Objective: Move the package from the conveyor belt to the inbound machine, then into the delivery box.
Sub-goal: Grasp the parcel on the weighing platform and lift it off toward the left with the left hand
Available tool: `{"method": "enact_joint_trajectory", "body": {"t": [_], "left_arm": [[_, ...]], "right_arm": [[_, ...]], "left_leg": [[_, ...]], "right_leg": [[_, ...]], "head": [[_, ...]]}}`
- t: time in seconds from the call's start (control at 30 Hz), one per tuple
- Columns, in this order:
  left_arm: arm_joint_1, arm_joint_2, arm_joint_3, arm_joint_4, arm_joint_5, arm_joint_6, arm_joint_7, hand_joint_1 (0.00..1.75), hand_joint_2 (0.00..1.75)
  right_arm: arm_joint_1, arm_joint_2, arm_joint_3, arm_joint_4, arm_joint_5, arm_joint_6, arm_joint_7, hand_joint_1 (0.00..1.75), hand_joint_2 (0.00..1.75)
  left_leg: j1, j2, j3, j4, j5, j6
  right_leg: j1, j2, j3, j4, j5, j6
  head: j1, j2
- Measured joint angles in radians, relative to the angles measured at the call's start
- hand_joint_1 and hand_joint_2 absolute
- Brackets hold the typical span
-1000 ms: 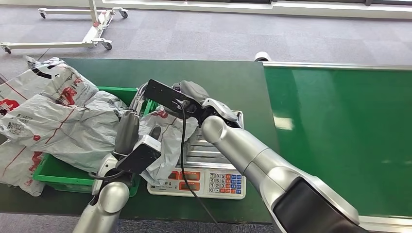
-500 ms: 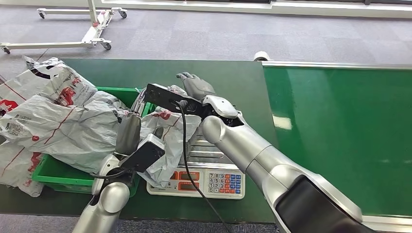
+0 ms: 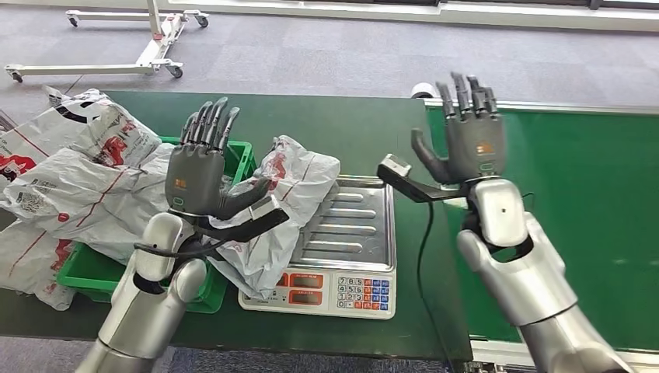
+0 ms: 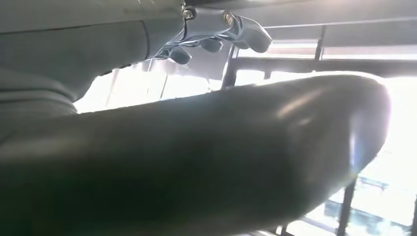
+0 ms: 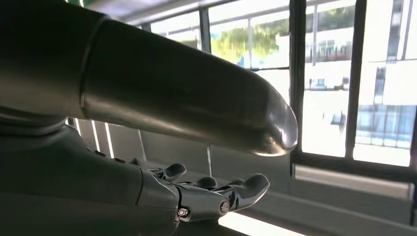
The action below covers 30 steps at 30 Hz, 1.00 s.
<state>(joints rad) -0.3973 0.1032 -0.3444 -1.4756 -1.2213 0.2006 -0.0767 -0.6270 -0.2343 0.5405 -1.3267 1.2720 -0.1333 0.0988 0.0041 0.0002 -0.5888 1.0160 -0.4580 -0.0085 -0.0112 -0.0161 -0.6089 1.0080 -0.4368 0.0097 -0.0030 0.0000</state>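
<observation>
The package (image 3: pixel 294 194), a crumpled grey-white bag with red print, lies across the left side of the scale's metal tray (image 3: pixel 353 221) and leans over the rim of the green delivery box (image 3: pixel 239 152). My left hand (image 3: pixel 200 167) is raised above the box's right part, fingers spread upward, holding nothing. My right hand (image 3: pixel 466 141) is raised over the seam between table and conveyor belt (image 3: pixel 575 225), also spread and empty. In the wrist views the fingers (image 4: pixel 212 43) and fingers (image 5: pixel 216 191) stick out into free air.
Several more grey bags (image 3: pixel 70 179) are heaped in and over the green box at the left. The scale's keypad (image 3: pixel 357 291) faces the table's near edge. A wheeled frame (image 3: pixel 148 47) stands on the carpet beyond the dark green table (image 3: pixel 342 124).
Both hands have turned upward with fingers spread. The right arm swung right toward the belt. The package has settled across the scale tray and the box rim.
</observation>
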Motion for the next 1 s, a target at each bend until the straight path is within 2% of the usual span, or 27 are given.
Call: {"method": "enact_joint_trajectory", "body": {"t": [0.03, 0.17, 0.23, 0.3, 0.37, 0.43, 0.57, 0.73, 0.87, 1.0], "left_arm": [[-0.043, 0.025, -0.010, 0.058, 0.004, 0.006, -0.007, 0.00, 0.00], [-0.210, 0.086, -0.059, 0.319, 0.062, 0.047, -0.018, 0.00, 1.75], [-0.273, 0.098, -0.085, 0.443, 0.080, 0.071, -0.011, 0.00, 1.75], [-0.316, 0.104, -0.107, 0.539, 0.083, 0.086, -0.006, 0.00, 0.87], [-0.347, 0.106, -0.130, 0.611, 0.068, 0.085, 0.005, 0.00, 0.87], [-0.375, 0.107, -0.159, 0.677, 0.037, 0.064, 0.026, 0.00, 1.75], [-0.429, 0.105, -0.220, 0.797, -0.003, -0.007, 0.044, 0.00, 1.75], [-0.477, 0.104, -0.264, 0.902, 0.022, -0.144, -0.013, 0.00, 1.75], [-0.507, 0.123, -0.285, 0.906, 0.111, -0.293, -0.076, 0.00, 1.75], [-0.526, 0.187, -0.316, 0.824, 0.220, -0.442, -0.102, 0.00, 1.75]], "right_arm": [[0.005, -0.064, -0.014, -0.043, -0.011, -0.003, -0.031, 0.00, 0.00], [0.057, -0.292, -0.071, -0.206, -0.163, 0.008, -0.098, 0.00, 0.00], [0.099, -0.394, -0.094, -0.286, -0.221, 0.008, -0.099, 0.00, 0.00], [0.137, -0.471, -0.112, -0.351, -0.245, 0.005, -0.095, 0.00, 0.00], [0.163, -0.523, -0.122, -0.395, -0.248, 0.003, -0.090, 0.00, 0.00], [0.176, -0.554, -0.124, -0.428, -0.248, 0.003, -0.087, 0.00, 0.00], [0.171, -0.572, -0.114, -0.461, -0.265, 0.011, -0.092, 0.00, 0.00], [0.153, -0.573, -0.085, -0.463, -0.273, 0.017, -0.075, 0.00, 0.00], [0.130, -0.571, -0.061, -0.461, -0.273, 0.038, -0.058, 0.00, 0.00], [0.105, -0.568, -0.037, -0.453, -0.276, 0.056, -0.042, 0.00, 0.00]], "left_leg": [[0.000, 0.000, 0.000, 0.000, 0.000, 0.000], [0.000, 0.002, 0.000, 0.000, 0.001, 0.000], [0.000, 0.004, 0.000, 0.000, 0.000, 0.001], [0.000, 0.006, -0.001, -0.001, 0.000, 0.001], [0.000, 0.008, -0.001, -0.001, 0.000, 0.002], [0.000, 0.008, -0.001, -0.001, 0.000, 0.001], [0.000, 0.008, -0.001, -0.001, 0.000, 0.001], [0.000, 0.008, -0.001, -0.001, 0.001, 0.000], [0.000, 0.009, -0.001, -0.002, 0.001, 0.000], [0.000, 0.014, 0.000, -0.002, 0.000, -0.001]], "right_leg": [[0.000, 0.000, 0.000, 0.000, 0.000, 0.000], [-0.001, 0.001, 0.000, 0.000, 0.002, 0.000], [-0.001, 0.003, 0.000, 0.000, 0.002, 0.000], [-0.002, 0.005, -0.001, 0.000, 0.002, 0.000], [-0.002, 0.006, -0.002, 0.000, 0.002, 0.000], [-0.002, 0.007, -0.002, 0.000, 0.002, 0.000], [-0.001, 0.007, -0.002, 0.000, 0.002, 0.000], [-0.001, 0.007, -0.001, 0.001, 0.002, 0.000], [-0.002, 0.008, -0.001, 0.002, 0.003, 0.000], [0.000, 0.013, -0.003, 0.002, 0.003, -0.001]], "head": [[0.000, 0.000], [0.000, 0.000], [0.000, 0.000], [0.000, 0.000], [0.000, 0.000], [0.000, 0.000], [0.000, 0.000], [0.000, 0.000], [0.000, 0.000], [0.000, 0.000]]}}
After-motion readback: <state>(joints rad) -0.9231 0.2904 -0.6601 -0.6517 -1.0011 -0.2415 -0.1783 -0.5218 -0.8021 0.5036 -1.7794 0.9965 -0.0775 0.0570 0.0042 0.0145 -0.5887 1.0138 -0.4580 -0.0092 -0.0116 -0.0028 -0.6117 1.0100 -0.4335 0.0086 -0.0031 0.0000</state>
